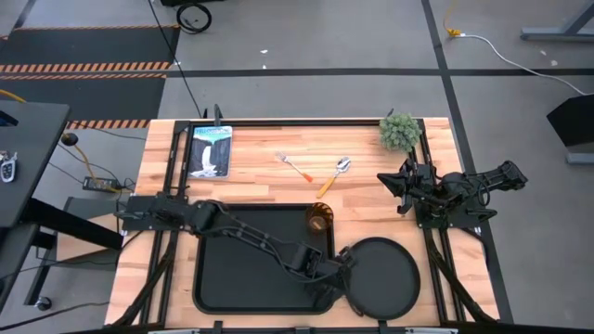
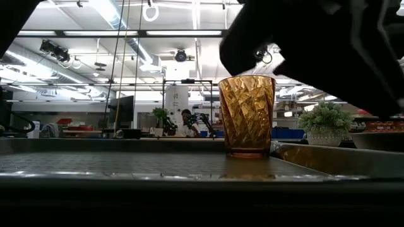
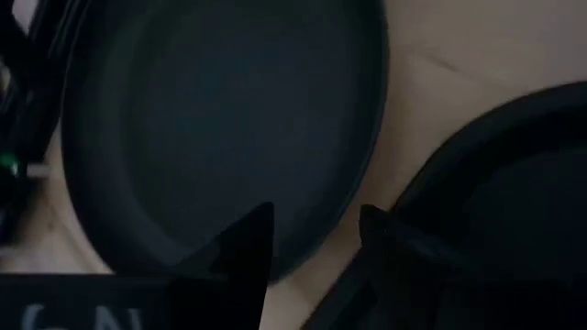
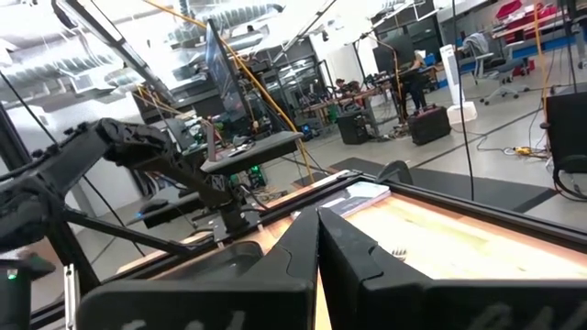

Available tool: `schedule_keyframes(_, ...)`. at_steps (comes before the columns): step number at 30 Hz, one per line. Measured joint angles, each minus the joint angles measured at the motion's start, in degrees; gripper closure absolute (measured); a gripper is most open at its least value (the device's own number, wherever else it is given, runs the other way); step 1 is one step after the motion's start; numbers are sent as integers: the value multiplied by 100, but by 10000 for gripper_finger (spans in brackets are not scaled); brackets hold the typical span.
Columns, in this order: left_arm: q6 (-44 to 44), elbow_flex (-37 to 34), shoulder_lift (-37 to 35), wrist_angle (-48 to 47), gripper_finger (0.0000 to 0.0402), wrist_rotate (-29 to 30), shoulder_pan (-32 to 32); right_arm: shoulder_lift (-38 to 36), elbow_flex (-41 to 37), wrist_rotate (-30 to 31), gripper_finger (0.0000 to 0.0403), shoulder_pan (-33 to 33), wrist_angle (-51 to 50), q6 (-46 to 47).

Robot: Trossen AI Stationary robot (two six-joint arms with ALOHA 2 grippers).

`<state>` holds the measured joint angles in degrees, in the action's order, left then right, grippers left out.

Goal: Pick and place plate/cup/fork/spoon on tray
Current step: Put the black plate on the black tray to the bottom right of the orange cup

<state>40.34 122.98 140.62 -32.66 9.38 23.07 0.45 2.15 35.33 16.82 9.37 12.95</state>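
The round black plate (image 1: pixel 382 276) lies on the wood just right of the black tray (image 1: pixel 251 269). The amber cup (image 1: pixel 318 218) stands upright in the tray's far right corner, and also shows in the low view (image 2: pixel 247 116). The fork (image 1: pixel 295 167) and the spoon (image 1: pixel 334 176) lie on the wood beyond the tray. My left gripper (image 1: pixel 345 276) reaches across the tray to the plate's left rim. It is open, with one finger over the plate (image 3: pixel 220 119) and one on the tray side. My right gripper (image 4: pixel 318 229) is shut and empty at the table's right. My left gripper (image 3: pixel 316 220) stands open over the plate's rim (image 3: pixel 307 252) on the side nearest the tray, one finger (image 3: pixel 248 243) over the plate's inside and the other (image 3: pixel 385 234) outside it. I cannot tell whether either finger touches the rim. The plate lies flat on the table.
A small potted plant (image 1: pixel 400 131) stands at the far right of the table, and a picture card (image 1: pixel 210 150) lies at the far left. My right arm (image 1: pixel 445 190) is folded by the right edge. Bare wood lies between the tray and the utensils.
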Motion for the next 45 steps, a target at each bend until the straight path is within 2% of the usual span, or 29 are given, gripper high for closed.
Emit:
schedule_keyframes(10, 233, 13, 171, 366, 230, -102, -4, 0, 0, -1, 386, 2, 18, 0)
schedule_keyframes(24, 318, 10, 345, 247, 236, -169, -126, 0, 0, -1, 386, 1, 41, 0)
schedule_keyframes(38, 657, 6, 363, 155, 362, -231, -126, 0, 0, -1, 386, 0, 42, 0)
schedule_keyframes(45, 541, -1, 364, 185, 390, -262, -66, 0, 0, 0, 386, 0, 42, 0)
